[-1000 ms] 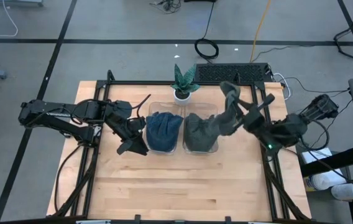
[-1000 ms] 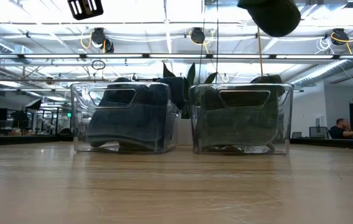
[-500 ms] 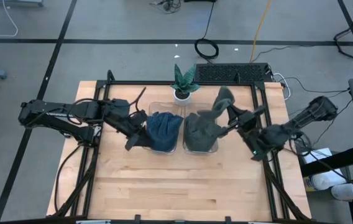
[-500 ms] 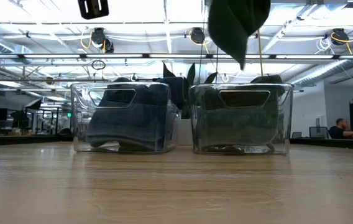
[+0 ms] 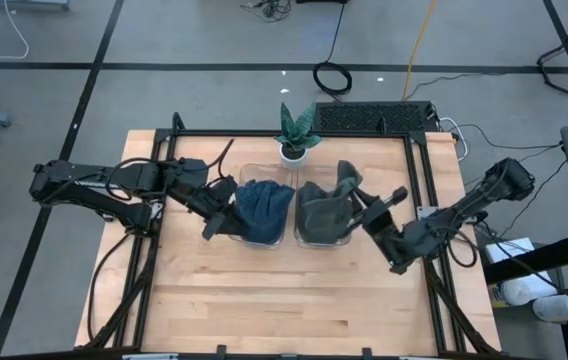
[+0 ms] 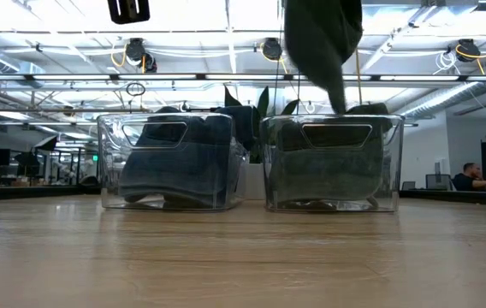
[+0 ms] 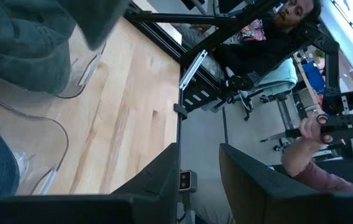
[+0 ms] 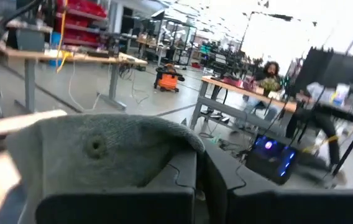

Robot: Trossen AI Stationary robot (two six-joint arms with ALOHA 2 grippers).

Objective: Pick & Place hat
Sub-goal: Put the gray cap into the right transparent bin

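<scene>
A grey knit hat (image 5: 345, 186) hangs over the right clear bin (image 5: 347, 238), which holds more grey hats (image 5: 316, 215). My right gripper (image 5: 363, 209) is shut on that hat, just right of the bin. In the low view the hat (image 6: 323, 38) hangs down, its lower tip (image 6: 340, 101) at the height of the bin's rim. The left clear bin (image 5: 246, 170) holds blue hats (image 5: 263, 210). My left gripper (image 5: 216, 222) hovers at that bin's left side, high above the table (image 6: 128, 10), open with nothing between its fingers (image 7: 164, 180). My right gripper pinches a fold of the grey hat's knit (image 8: 164, 158) between its two fingers (image 8: 183, 183). The fingers come in about level from the table's right side. The hat hangs clear of the table above the right bin. Whether its tip touches the pile, I cannot tell.
A potted plant (image 5: 295, 131) stands behind the bins, a keyboard (image 5: 374, 117) at the far right edge. Black frame rails (image 5: 427, 200) run along the table's sides. Bare wood (image 5: 284, 290) lies in front of the bins. A person (image 7: 307, 149) sits beyond the table.
My right gripper has come down and toward the right bin, rolling as it went, still shut on the grey hat. The hat has sunk from high up; its free end now dangles down to the bin's rim. My left gripper has turned a little in place.
</scene>
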